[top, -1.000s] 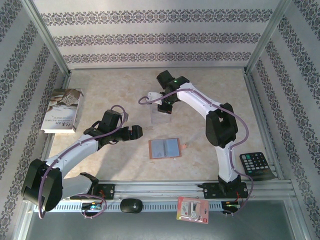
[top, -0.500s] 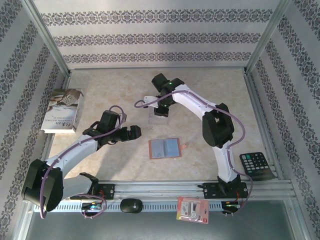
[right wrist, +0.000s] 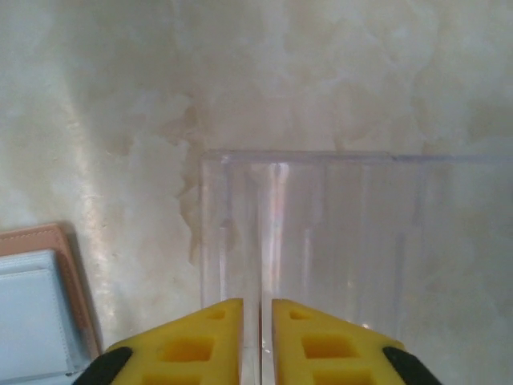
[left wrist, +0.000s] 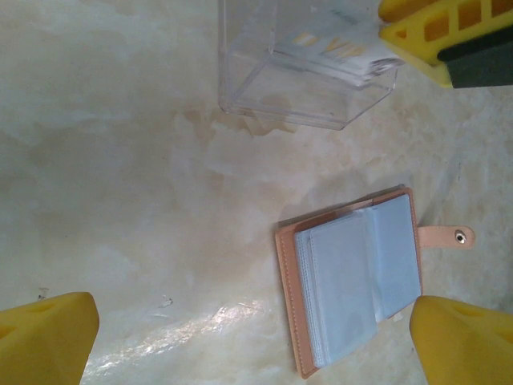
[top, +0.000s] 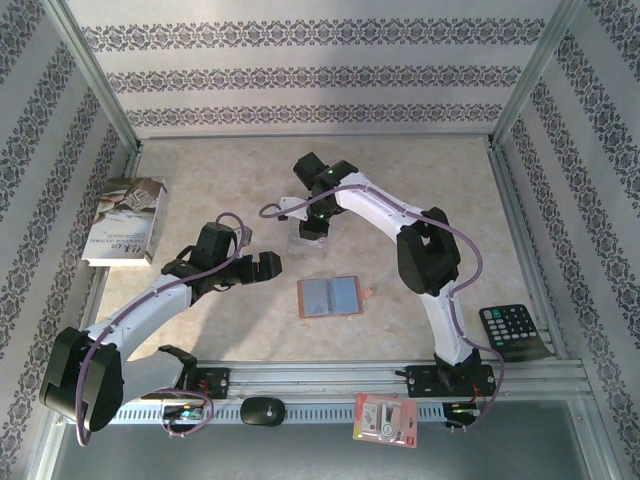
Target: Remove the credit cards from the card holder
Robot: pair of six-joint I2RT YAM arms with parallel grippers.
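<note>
Right gripper [right wrist: 258, 309] was nearly closed, a credit card [left wrist: 341, 44] at its tips above the clear box [left wrist: 272, 92]; could not tell if held. Left gripper [left wrist: 256, 345] stood wide open, the card holder [left wrist: 353, 281] lying open beneath it; remaining cards unclear.

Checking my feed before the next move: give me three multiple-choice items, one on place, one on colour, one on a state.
1. The card holder lies: A in a drawer; B open on the table; C in a gripper.
2. Its pocket lining is: A red; B green; C grey-blue.
3. The left gripper is: A wide open; B shut, empty; C shut on the holder.
Answers: B, it lies spread flat on the table; C, the left wrist view shows grey-blue pockets; A, its fingers stand far apart, gripping nothing.
</note>
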